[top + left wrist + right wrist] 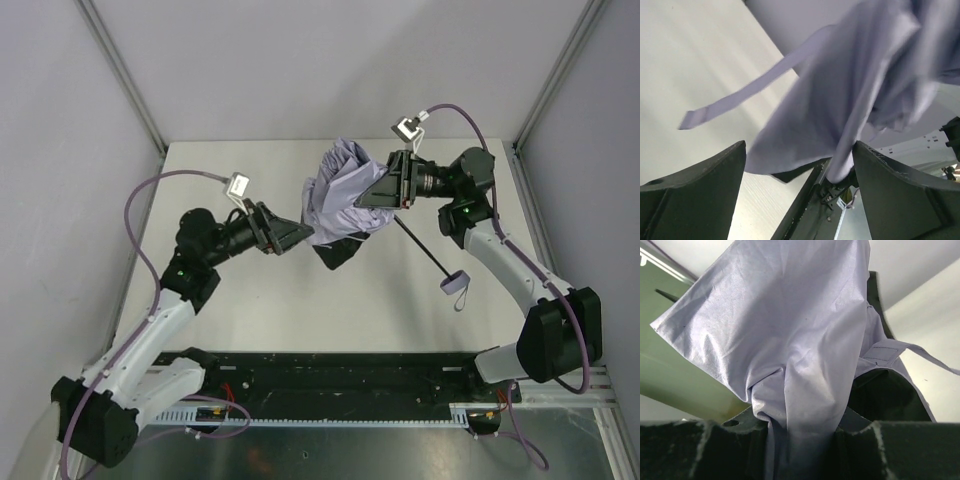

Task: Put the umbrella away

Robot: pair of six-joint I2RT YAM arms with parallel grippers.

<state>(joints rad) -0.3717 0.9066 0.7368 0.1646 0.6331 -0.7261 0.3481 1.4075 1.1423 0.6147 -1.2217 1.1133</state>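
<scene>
Grey walls close round the white counter (250,300). The left pincer (300,236) stands wide apart, with loose fabric hanging between its fingers, unclamped. Over mid-counter is the umbrella (335,185), its canopy bunched. Its long axis follows the black shaft (420,243), slanting toward my near right and ending in the handle (455,283). The right pincer (370,197) is nipped onto the canopy.
</scene>
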